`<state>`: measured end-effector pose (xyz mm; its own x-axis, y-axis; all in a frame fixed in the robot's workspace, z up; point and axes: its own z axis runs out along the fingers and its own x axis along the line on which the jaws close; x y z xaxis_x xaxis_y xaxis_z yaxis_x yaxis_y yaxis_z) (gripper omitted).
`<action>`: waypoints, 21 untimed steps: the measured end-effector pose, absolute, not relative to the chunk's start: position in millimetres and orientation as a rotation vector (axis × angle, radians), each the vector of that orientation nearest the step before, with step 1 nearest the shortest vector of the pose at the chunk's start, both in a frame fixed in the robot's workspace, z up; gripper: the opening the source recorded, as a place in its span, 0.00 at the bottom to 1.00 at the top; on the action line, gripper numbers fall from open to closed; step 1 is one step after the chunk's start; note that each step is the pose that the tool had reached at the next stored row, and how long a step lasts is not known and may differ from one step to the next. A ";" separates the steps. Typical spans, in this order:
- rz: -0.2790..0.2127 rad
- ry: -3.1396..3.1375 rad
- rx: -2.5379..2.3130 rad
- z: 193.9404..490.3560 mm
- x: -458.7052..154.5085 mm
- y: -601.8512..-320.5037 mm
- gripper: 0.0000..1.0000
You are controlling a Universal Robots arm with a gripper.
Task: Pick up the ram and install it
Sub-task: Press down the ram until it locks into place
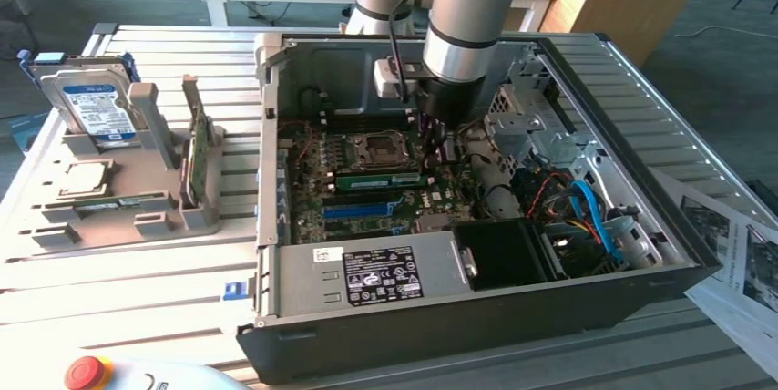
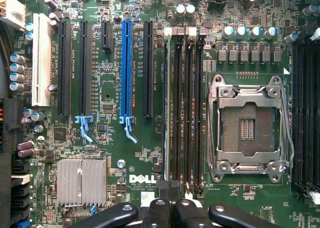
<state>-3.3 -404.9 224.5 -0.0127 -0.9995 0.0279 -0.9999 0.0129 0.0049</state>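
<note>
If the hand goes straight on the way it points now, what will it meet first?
Most likely the black memory slots on the motherboard, next to the empty processor socket. The shut hand points at their end. How far above them it is, the pictures do not settle.

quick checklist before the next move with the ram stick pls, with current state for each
1. Gripper shut: ok, the jaws are together.
2. Gripper above the memory slots: ok, it sits over one end of them in the wrist view.
3. Ram in the slot area: ok, it lies lengthwise beside the processor socket.
4. Ram pressed fully home: cannot tell.
5. Gripper touching the ram: cannot tell, though it is the nearest thing.
6. Blue cable away from the arm: ok, it lies toward the exterior view's right.
</note>
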 end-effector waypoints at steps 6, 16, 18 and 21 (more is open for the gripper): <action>0.025 -2.219 2.191 224.3 -3.3 -404.9 0.10; 0.025 -2.219 2.191 223.7 -3.3 -405.3 0.10; 0.025 -2.219 2.191 223.5 -3.3 -405.4 0.10; 0.025 -2.219 2.191 223.0 -3.3 -405.4 0.10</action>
<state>-3.3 -405.4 223.0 -0.0127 -0.9995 0.0278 -0.9999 0.0128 0.0049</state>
